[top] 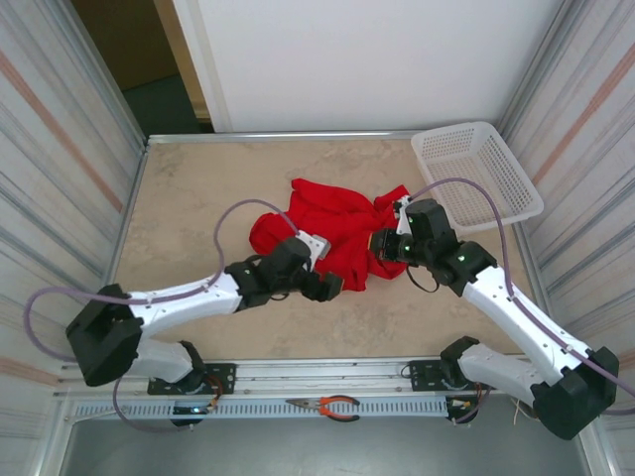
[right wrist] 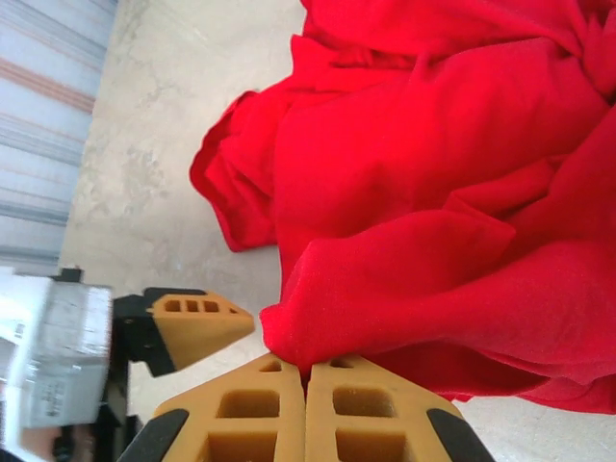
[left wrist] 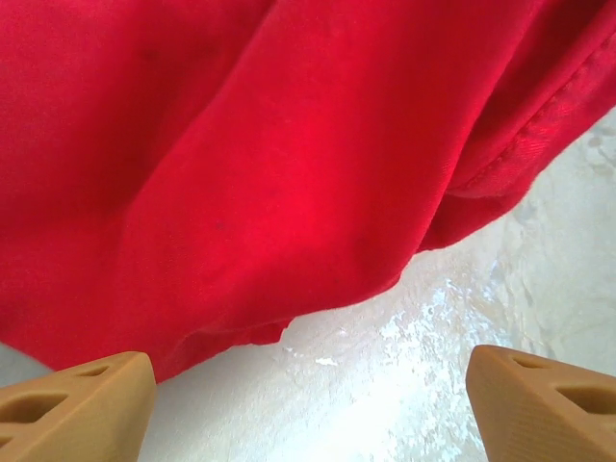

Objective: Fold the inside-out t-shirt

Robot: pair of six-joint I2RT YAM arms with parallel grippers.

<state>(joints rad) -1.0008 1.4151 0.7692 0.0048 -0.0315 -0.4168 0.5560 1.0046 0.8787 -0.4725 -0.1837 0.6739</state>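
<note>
Red-handled pliers [top: 332,407] are lying on the near rail [top: 248,409] of a beige marbled counter [top: 198,188] between striped walls [top: 60,129], where the inside-out t-shirt [top: 337,223] is sitting crumpled mid-counter, right jaws pinching its edge, left jaws gaping empty beside its hem.

There is one red t-shirt [top: 332,223], one white basket [top: 476,174] and one pair of pliers [top: 327,406]. Two robot arms are in view, the left arm [top: 189,293] and the right arm [top: 516,307], at one table [top: 198,188]. Each arm trails one purple cable [top: 248,203], two in all.
</note>
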